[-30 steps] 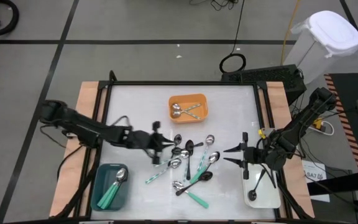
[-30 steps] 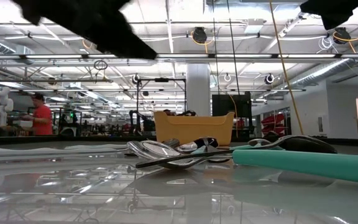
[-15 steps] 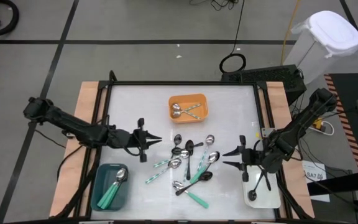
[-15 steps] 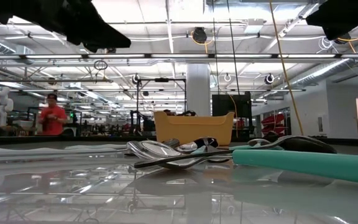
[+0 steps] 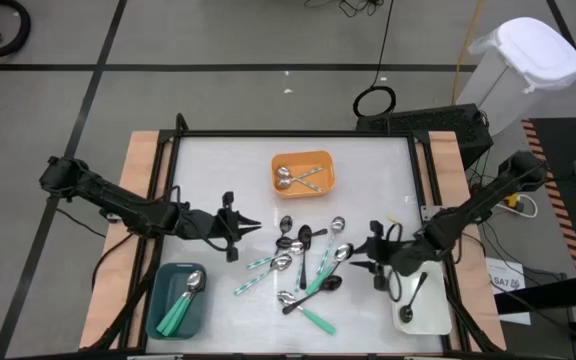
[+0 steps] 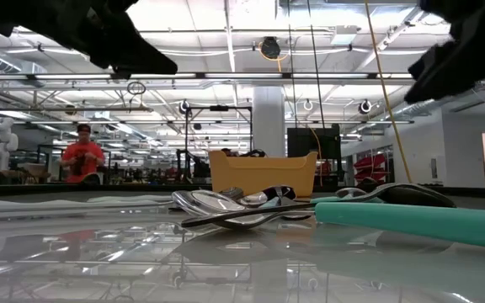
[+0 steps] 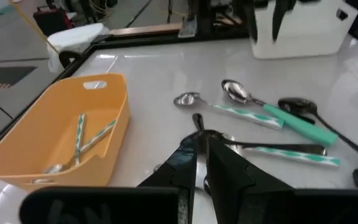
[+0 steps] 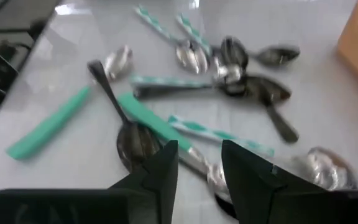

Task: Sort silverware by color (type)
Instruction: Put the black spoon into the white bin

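The spoons [image 5: 308,262] are heaped at the table's [image 5: 218,160] middle (others lie in the trays). The left gripper [image 5: 252,226], clenched empty, is held beside them; the right gripper [image 5: 360,258], parted, is held opposite.

Overhead camera looks straight down, taking in the whole table [image 5: 228,160]. Low one sits at tabletop level, close to the spoon pile [image 6: 251,206], facing the room. Each wrist camera peers forward past its own fingers, close over that pile. The orange tray [image 5: 303,172] shows overhead, low and left-wrist.
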You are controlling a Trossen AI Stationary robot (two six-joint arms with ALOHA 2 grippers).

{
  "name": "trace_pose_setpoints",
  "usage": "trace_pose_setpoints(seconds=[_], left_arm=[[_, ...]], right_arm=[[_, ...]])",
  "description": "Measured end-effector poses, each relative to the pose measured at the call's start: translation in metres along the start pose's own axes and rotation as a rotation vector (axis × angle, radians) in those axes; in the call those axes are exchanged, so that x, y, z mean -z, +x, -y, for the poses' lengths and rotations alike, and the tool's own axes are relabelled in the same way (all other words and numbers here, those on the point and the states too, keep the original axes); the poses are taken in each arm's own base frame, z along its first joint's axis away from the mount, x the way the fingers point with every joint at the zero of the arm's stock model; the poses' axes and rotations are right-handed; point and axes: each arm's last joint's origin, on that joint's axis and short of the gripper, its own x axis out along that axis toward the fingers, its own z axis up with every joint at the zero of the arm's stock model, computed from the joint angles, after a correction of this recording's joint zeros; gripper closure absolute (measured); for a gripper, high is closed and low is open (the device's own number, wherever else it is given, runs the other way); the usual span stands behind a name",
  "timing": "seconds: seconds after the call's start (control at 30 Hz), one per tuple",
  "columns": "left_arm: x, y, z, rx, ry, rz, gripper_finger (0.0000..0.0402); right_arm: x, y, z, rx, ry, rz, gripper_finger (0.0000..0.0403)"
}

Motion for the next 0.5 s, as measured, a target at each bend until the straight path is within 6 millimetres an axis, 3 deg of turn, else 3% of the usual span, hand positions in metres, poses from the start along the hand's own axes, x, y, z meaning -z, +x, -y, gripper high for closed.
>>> trace_pose_setpoints(seconds=[0.27,0.5], left_arm=[[0.000,0.000,0.000,0.000,-0.082,-0.004,0.0362],[0.001,0.000,0.000,0.000,-0.123,-0.007,0.0362]], right_arm=[[-0.009,0.035,-0.006,-0.021,0.003,-0.160,0.0282],[-0.022,0.062,-0.023,-0.033,-0.131,-0.326,0.0282]])
